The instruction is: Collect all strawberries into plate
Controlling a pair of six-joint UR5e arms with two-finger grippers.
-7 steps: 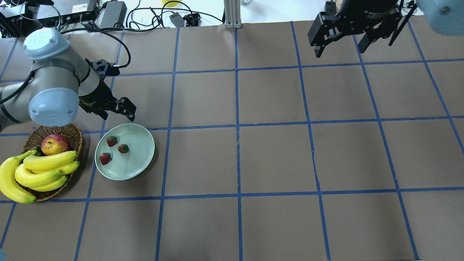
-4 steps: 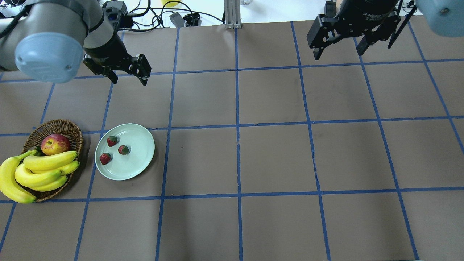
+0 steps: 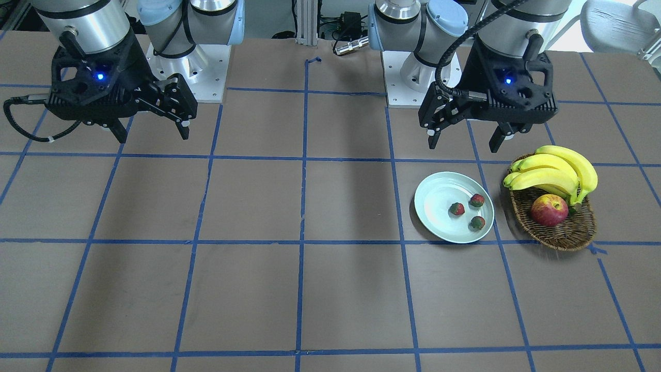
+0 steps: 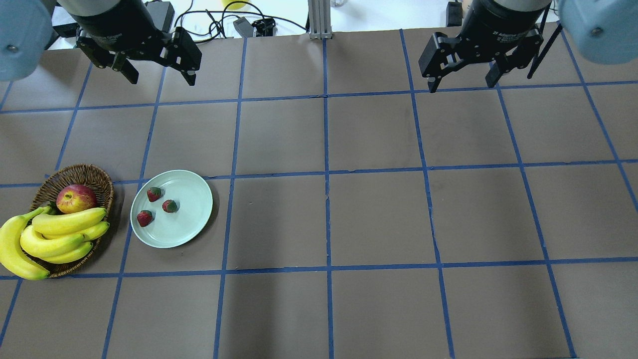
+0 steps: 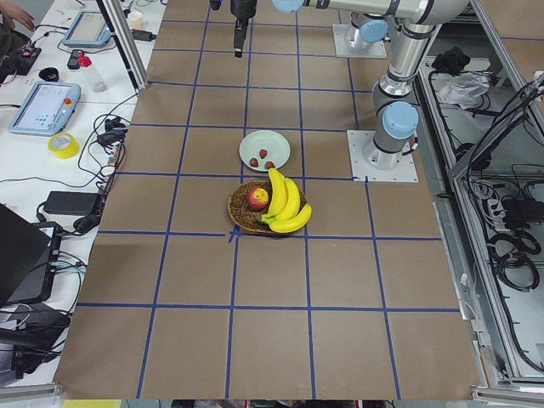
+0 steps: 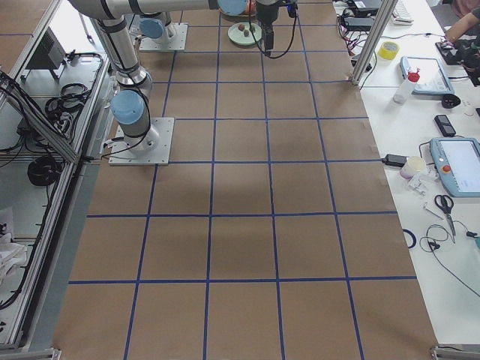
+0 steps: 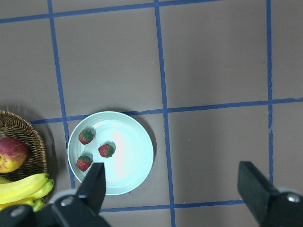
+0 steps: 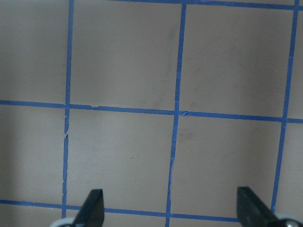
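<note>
Three small red strawberries (image 4: pixel 154 194) (image 4: pixel 170 205) (image 4: pixel 145 218) lie on the pale mint plate (image 4: pixel 192 219) at the table's left. They also show in the front view (image 3: pixel 457 208) on the plate (image 3: pixel 434 199) and in the left wrist view (image 7: pixel 106 151) on the plate (image 7: pixel 135 158). My left gripper (image 4: pixel 162 80) is open and empty, high above the table and well behind the plate; it also shows in the front view (image 3: pixel 462 146). My right gripper (image 4: pixel 460 86) is open and empty at the far right, over bare table (image 8: pixel 170 203).
A brown wicker basket (image 4: pixel 79 172) left of the plate holds a red-yellow apple (image 4: pixel 76 198) and a bunch of bananas (image 4: pixel 55 234). Blue tape lines grid the brown table. Cables and power boxes lie beyond the far edge.
My left gripper has risen and pulled back from just behind the plate to the far left edge of the table, open throughout. The right gripper has barely shifted. The strawberries have not moved.
</note>
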